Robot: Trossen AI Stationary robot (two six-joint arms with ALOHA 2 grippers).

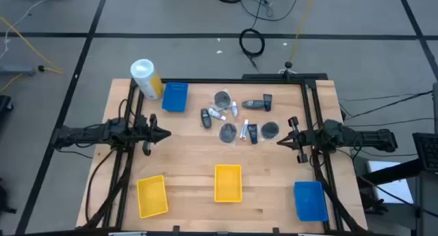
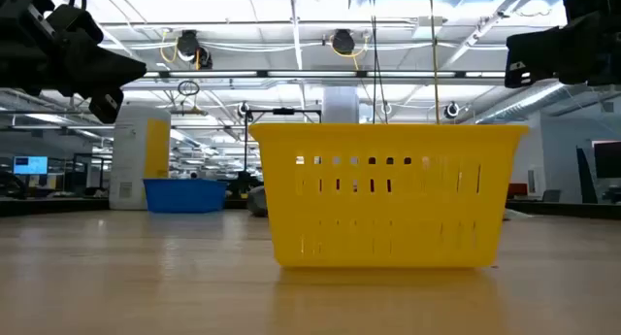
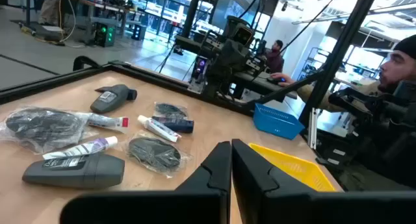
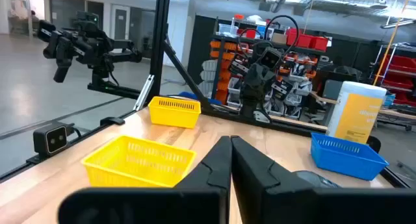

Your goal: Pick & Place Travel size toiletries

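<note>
The left gripper (image 1: 166, 134) hovered over the left side of the bench (image 1: 191, 161), its fingers pressed together on nothing. The right gripper (image 1: 279, 140) hung at the right side, likewise closed and empty, just beside the toiletries (image 1: 236, 120), which lay scattered on the far middle of the bench between the arms. A blue tray (image 1: 175, 96) and a white-and-yellow canister (image 1: 146, 78) stood at the far left; two yellow trays (image 1: 227, 182) sat near.

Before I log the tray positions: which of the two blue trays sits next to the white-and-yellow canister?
The blue tray at the table's far edge, just beside the canister. The other blue tray lies at the near right corner, far from it.
</note>
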